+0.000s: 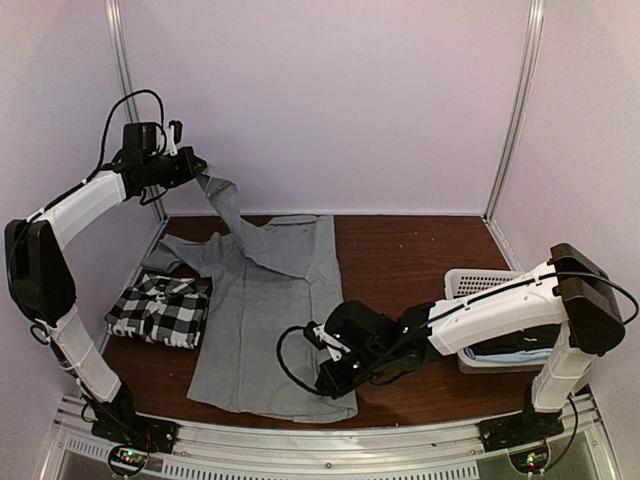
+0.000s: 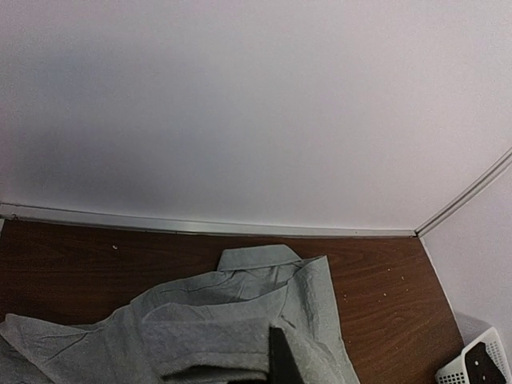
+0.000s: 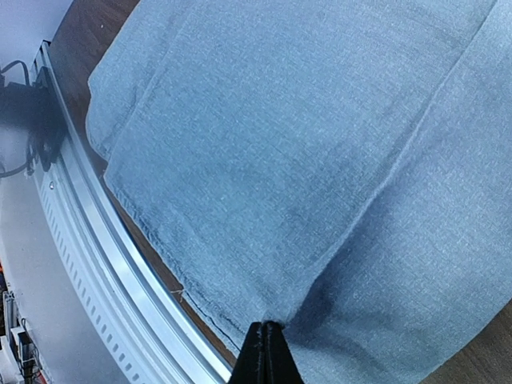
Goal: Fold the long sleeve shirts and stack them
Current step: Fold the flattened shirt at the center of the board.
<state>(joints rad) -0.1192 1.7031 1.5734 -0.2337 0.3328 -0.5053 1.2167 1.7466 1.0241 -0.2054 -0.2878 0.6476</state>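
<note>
Closest to the overhead camera runs the metal rail (image 1: 320, 445) that carries both arm bases. Just beyond it the grey shirt (image 1: 265, 310) lies spread on the brown counter (image 1: 400, 250), its hem toward the rail and its collar toward the back wall. The right gripper (image 1: 328, 388) is down at the hem's right corner, closed on the cloth. The left gripper (image 1: 197, 170) is raised at the back left, closed on one sleeve (image 1: 225, 205), which rises from the shirt up to it. The checked shirt (image 1: 160, 308) sits folded into a small rectangle just beside the grey shirt's left edge. A white basket (image 1: 480, 285) stands at the right of the counter, partly behind the right arm

Seen from the left wrist, a dark finger tip (image 2: 280, 360) shows at the bottom edge against rumpled grey cloth. The grip itself is at the bottom edge here. Below lie the shirt's collar (image 2: 256, 258) and shoulders on the counter, with the pale wall (image 2: 256, 104) behind and a corner of the basket at lower right

Seen from the right wrist, the two black fingers (image 3: 258, 360) are pressed together at the bottom of the frame, pinching the hem. Flat grey cloth fills most of the frame, with a fold line running up from the grip, and the rail passes close along the hem at the left
</note>
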